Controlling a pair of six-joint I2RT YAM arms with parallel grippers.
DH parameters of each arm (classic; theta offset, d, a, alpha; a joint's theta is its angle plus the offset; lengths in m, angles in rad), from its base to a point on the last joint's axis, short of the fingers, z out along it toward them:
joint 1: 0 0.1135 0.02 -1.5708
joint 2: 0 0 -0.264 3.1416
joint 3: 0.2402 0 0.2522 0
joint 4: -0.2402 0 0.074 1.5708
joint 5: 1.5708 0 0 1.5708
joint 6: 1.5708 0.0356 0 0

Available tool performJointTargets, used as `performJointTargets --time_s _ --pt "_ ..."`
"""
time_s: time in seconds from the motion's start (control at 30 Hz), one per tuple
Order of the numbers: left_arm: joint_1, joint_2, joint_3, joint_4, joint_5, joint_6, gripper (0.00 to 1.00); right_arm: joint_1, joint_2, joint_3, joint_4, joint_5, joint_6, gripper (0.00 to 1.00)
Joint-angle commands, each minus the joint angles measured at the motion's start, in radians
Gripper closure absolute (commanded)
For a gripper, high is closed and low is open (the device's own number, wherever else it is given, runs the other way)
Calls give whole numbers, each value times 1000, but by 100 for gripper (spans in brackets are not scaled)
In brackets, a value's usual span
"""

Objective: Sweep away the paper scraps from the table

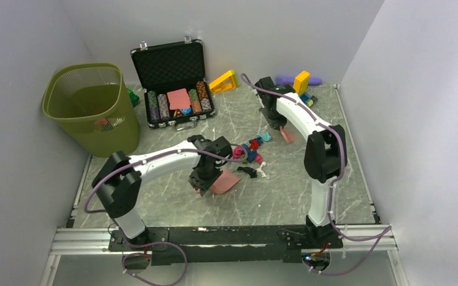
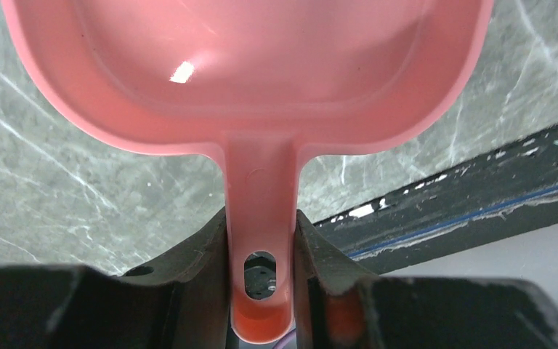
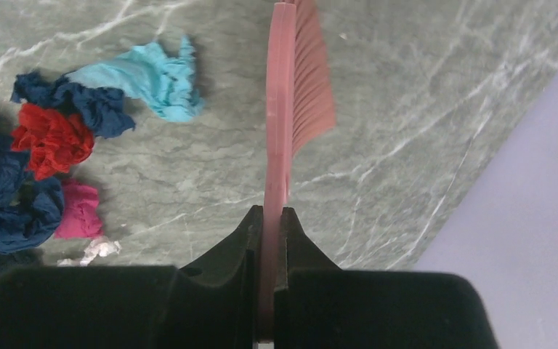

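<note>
The paper scraps point(image 1: 251, 150) lie bunched in the middle of the table point(image 1: 286, 190), with a black and a white one a little nearer. My left gripper point(image 1: 206, 179) is shut on the handle of a pink dustpan point(image 1: 225, 183), which is held above the table just left of and nearer than the pile. In the left wrist view the dustpan point(image 2: 247, 65) shows no scraps inside, and the left gripper point(image 2: 261, 240) pinches its handle. My right gripper point(image 3: 269, 218) is shut on a pink brush point(image 3: 298, 94), bristles just right of the teal scrap point(image 3: 145, 76); red point(image 3: 51, 138), pink point(image 3: 80, 211) and dark blue wads lie further left.
A green waste basket point(image 1: 92, 107) stands at the back left. An open black case of poker chips point(image 1: 173, 83) sits at the back, with yellow blocks point(image 1: 223, 81) to its right. The metal frame point(image 1: 226, 238) edges the near side; walls close in left and right.
</note>
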Motion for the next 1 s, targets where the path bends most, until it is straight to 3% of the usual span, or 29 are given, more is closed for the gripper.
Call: performJointTargets --time_s 0.0,0.57,0.7,0.97 --pt "4 61 105 -21 18 48 100 51 62 23 0 -131 -146 100" --pt "65 178 199 -12 78 165 100 180 -16 -44 -17 -885 -265 100" --pt "65 179 193 -1 24 155 100 184 -78 -88 13 -960 -256 100" --pt "48 97 137 88 -23 130 100 116 -196 -117 92 -895 -132 100"
